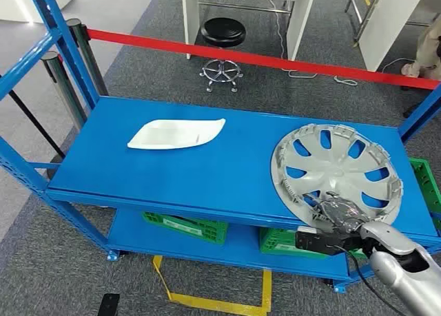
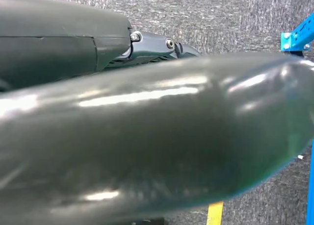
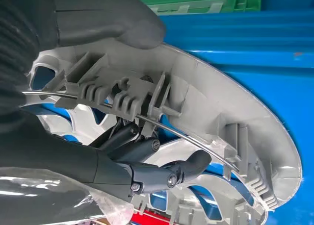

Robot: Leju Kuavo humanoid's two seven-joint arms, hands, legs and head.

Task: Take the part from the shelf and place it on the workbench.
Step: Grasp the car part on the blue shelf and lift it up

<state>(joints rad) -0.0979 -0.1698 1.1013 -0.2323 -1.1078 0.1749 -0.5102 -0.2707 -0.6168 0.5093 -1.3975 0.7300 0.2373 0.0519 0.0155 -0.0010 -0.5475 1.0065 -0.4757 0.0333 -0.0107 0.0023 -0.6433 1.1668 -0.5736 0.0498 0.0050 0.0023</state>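
Note:
A silver wheel cover [image 1: 337,161] lies inside-up on the right end of the blue shelf [image 1: 234,171]. My right hand [image 1: 337,216] grips its near rim. In the right wrist view the thumb [image 3: 111,24] lies on the outside of the wheel cover's rim [image 3: 207,102] and the dark fingers [image 3: 155,173] reach inside among the spokes. A white curved panel [image 1: 176,133] lies flat on the shelf's left half, apart from the hand. My left hand [image 2: 148,137] hangs over grey carpet with nothing in it, one finger [image 2: 159,43] stretched out.
Green crates [image 1: 187,226] sit on the lower shelf, and another [image 1: 426,178] at the right end. Behind the shelf run a red barrier tape [image 1: 260,58] on metal posts [image 1: 57,75]; a black stool [image 1: 223,34] stands farther back. Yellow tape [image 1: 218,302] marks the floor.

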